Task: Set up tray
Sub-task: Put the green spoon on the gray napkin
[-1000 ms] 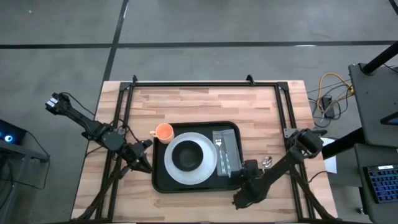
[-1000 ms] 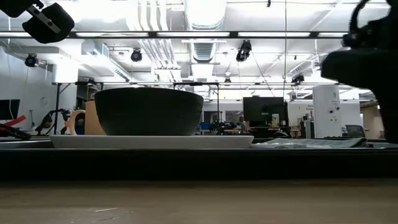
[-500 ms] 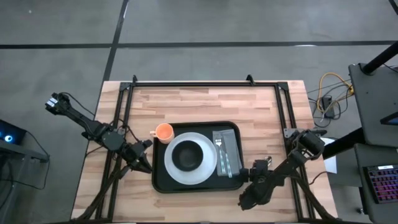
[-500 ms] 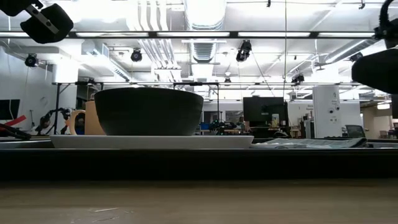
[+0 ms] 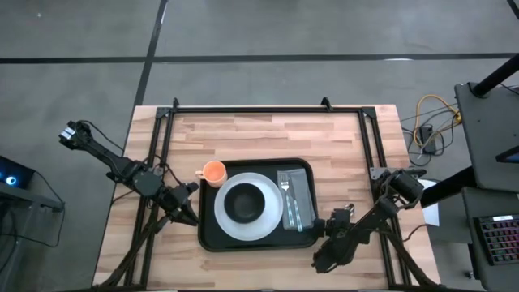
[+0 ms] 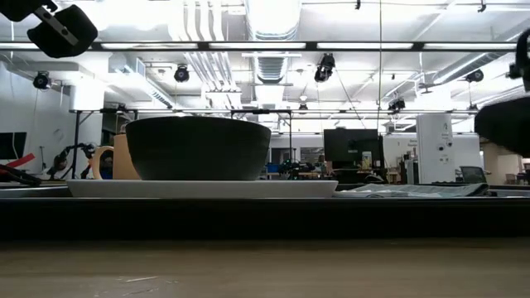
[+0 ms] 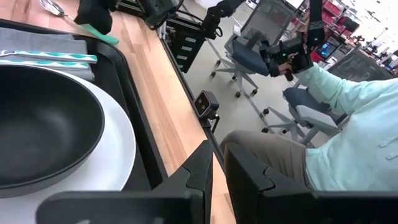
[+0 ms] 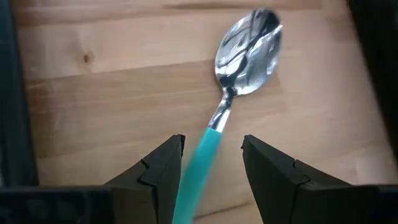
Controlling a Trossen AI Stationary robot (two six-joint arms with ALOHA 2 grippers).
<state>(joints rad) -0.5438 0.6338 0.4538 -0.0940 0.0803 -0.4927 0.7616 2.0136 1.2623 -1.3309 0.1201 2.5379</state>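
The black tray point(image 5: 212, 235) lies mid-table and carries a white plate point(image 5: 231, 229) with a black bowl point(image 5: 244, 204). A grey napkin point(image 5: 302, 188) with fork and knife sits on the tray's right side. An orange cup point(image 5: 213, 171) stands in the tray's far left corner. A spoon point(image 8: 247, 43) with a teal handle lies flat on the wood right of the tray. My right gripper point(image 8: 211, 142) hovers over it, open, one finger on each side of the handle point(image 8: 198, 163), apart from it. My left gripper point(image 5: 186, 212) waits shut, left of the tray.
The tray's raised right rim point(image 8: 9, 93) runs close beside the spoon. A seated person point(image 7: 348, 106) in a light sleeve is beyond the table's near side. Bare wood lies far of the tray point(image 5: 268, 138). Black frame rails point(image 5: 268, 109) border the table.
My right gripper has moved from over the tray's right rim toward the table's right edge. It now stands over the spoon on the wood. Most of that move came in the first half second. Nothing on the tray has shifted.
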